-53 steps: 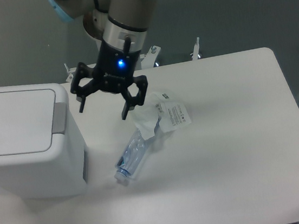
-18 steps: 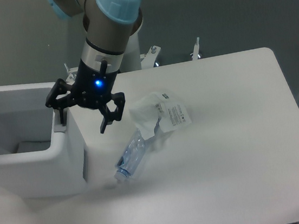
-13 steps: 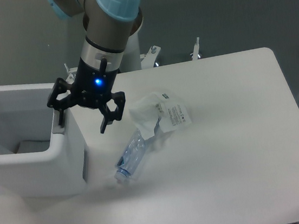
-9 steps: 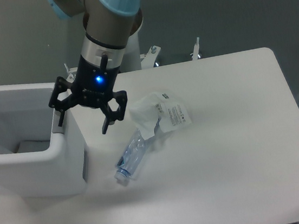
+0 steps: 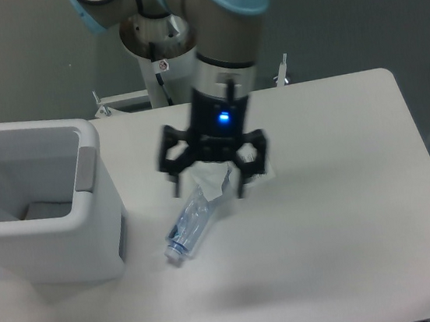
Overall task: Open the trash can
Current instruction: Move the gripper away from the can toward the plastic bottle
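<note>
On the white table [image 5: 339, 216], your trash can [image 5: 44, 205] stands lid-up, so the wide-spread, empty gripper [image 5: 215, 184] hovers right of it, above the crushed bottle [image 5: 191, 225].

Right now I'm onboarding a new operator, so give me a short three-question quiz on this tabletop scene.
1. True or false: the trash can has its lid closed.
2. What lies on the table under the gripper?
A. a mug
B. a crushed clear bottle
C. a sponge
3. Fill in: the gripper's fingers are spread ____, holding nothing.

Key
1. False; the bin's inside shows.
2. B
3. open
</note>
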Action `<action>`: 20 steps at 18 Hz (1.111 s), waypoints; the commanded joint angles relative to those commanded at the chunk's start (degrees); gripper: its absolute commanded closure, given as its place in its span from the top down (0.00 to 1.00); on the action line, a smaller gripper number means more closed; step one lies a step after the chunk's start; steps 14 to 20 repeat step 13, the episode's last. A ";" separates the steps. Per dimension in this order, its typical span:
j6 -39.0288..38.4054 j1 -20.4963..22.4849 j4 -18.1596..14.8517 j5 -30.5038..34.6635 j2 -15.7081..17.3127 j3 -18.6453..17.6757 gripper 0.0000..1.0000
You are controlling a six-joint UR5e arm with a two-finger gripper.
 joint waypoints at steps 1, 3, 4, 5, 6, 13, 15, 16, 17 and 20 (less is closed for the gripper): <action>1.23 1.40 0.09 1.32 -0.53 -0.09 1.00; 3.08 2.82 0.09 2.21 -1.23 -0.17 1.00; 4.22 4.48 0.18 2.13 -1.67 -0.44 1.00; 6.41 5.97 0.35 2.13 -1.77 -0.44 1.00; 9.30 6.42 0.35 2.13 -2.11 -0.53 1.00; 28.65 12.14 0.88 2.30 -9.22 -0.45 1.00; 28.65 12.14 0.88 2.30 -9.22 -0.45 1.00; 28.65 12.14 0.88 2.30 -9.22 -0.45 1.00; 28.65 12.14 0.88 2.30 -9.22 -0.45 1.00; 28.65 12.14 0.88 2.30 -9.22 -0.45 1.00</action>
